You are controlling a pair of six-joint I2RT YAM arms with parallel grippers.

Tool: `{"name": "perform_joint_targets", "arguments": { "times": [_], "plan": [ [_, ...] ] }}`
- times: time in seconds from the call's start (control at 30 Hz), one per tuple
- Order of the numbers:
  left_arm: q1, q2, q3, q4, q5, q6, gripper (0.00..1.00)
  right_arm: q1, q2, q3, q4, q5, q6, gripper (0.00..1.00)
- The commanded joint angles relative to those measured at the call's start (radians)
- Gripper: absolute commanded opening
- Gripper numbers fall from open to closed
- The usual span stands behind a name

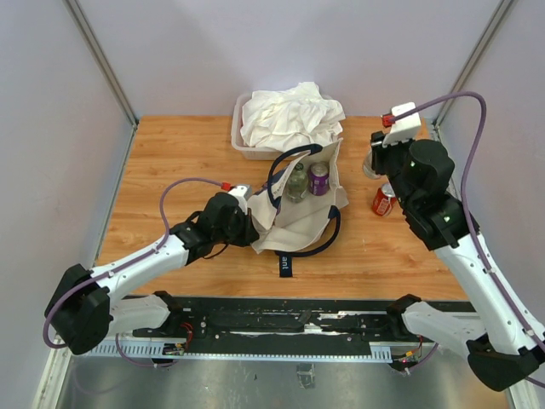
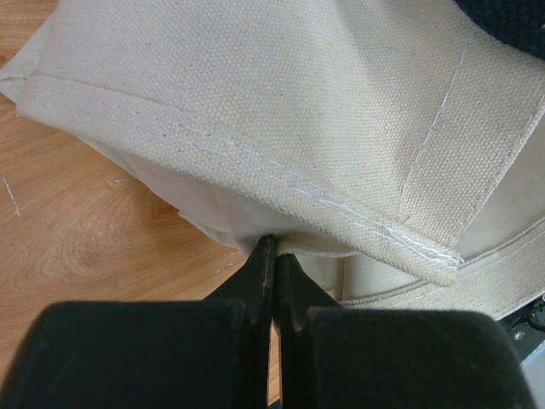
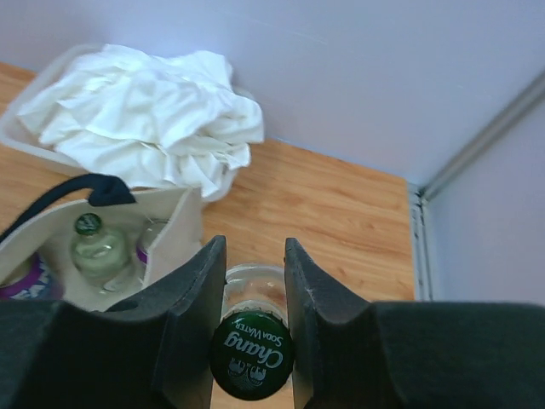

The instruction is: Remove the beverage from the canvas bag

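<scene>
Right of the canvas bag [image 1: 298, 223], the right gripper [image 3: 253, 256] clamps a green-capped soda bottle [image 3: 252, 354]; the left gripper [image 2: 271, 249] pinches the bag's edge.

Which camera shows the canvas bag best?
The top external view: the whole canvas bag sits open with a purple can inside. Left wrist shows only a fabric fold; right wrist, one corner with a bottle.
</scene>
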State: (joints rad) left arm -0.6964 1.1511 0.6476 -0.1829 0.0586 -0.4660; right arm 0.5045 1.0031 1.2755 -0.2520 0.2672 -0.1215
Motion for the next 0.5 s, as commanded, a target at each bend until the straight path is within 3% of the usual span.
{"name": "perform_joint_targets", "arguments": {
  "times": [0.0,0.3,0.47],
  "plan": [
    [-0.011,0.021,0.014,-0.053,0.024,0.024,0.01,-0.037,-0.083,-0.074,0.067,0.227,-0.028,0.01],
    [-0.011,0.018,0.008,-0.054,0.026,0.023,0.0,-0.205,-0.203,-0.338,0.037,0.189,0.17,0.01],
    [-0.011,0.012,0.004,-0.06,0.023,0.022,0.0,-0.298,-0.26,-0.49,0.086,0.094,0.244,0.01]
  ]
}}
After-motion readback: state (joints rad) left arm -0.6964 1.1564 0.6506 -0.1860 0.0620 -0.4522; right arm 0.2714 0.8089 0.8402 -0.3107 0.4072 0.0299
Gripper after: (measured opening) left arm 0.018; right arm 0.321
